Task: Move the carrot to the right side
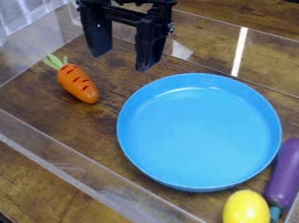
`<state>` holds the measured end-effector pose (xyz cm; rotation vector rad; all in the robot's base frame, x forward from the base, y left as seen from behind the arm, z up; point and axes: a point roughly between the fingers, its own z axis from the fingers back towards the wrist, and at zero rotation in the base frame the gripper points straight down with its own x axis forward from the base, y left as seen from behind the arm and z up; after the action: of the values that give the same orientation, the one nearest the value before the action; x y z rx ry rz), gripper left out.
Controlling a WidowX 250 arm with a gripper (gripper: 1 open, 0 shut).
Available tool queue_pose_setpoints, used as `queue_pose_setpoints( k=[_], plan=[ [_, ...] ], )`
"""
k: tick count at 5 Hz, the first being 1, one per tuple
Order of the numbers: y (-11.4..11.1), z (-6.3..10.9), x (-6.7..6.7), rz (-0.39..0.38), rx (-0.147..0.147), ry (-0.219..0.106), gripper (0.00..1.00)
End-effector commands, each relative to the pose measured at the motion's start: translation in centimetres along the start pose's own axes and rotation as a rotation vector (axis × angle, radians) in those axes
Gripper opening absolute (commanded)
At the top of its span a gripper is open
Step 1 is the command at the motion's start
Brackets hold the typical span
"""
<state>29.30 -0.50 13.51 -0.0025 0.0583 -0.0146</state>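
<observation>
From my seat I see the gripper (124, 54) hanging over the wooden table (33, 126), pointing straight down, with its two dark fingers (97, 33) spread wide and nothing between them. It holds nothing at all.

The carrot (77, 83) lies flat on the table to the left of the gripper in the camera view and a little nearer to the camera. It sits just off the left edge of the blue plate (253, 108), apart from the rim. Its long axis runs on a slant: the green leafy top points up and to the left, and the tapered orange tip points down and to the right, toward the plate.

That slant is what my coming move turns on, I judge. I need to bring the gripper leftward and slightly toward the camera until it is over the thick middle of the carrot, then set the fingers across the body, not along it, before lowering. As the fingers stand now, I cannot tell whether their closing line already crosses the carrot squarely.

The task is not yet begun in effect: the carrot is on the left side. On the right, past the plate, lie a purple eggplant (292, 174) and a yellow lemon (247, 212), so the carrot must land clear of them.
</observation>
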Motion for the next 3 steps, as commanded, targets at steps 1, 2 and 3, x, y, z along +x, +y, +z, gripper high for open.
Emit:
queue_pose_setpoints(
  k=[1, 2, 3],
  plan=[
    [0.10, -0.52, 0.02, 0.018, -0.006, 0.013, 1.00],
    [0.70, -1.04, 0.15, 0.076, -0.017, 0.016, 1.00],
    [0.93, -1.50, 0.22, 0.102, -0.024, 0.026, 1.00]
  ],
)
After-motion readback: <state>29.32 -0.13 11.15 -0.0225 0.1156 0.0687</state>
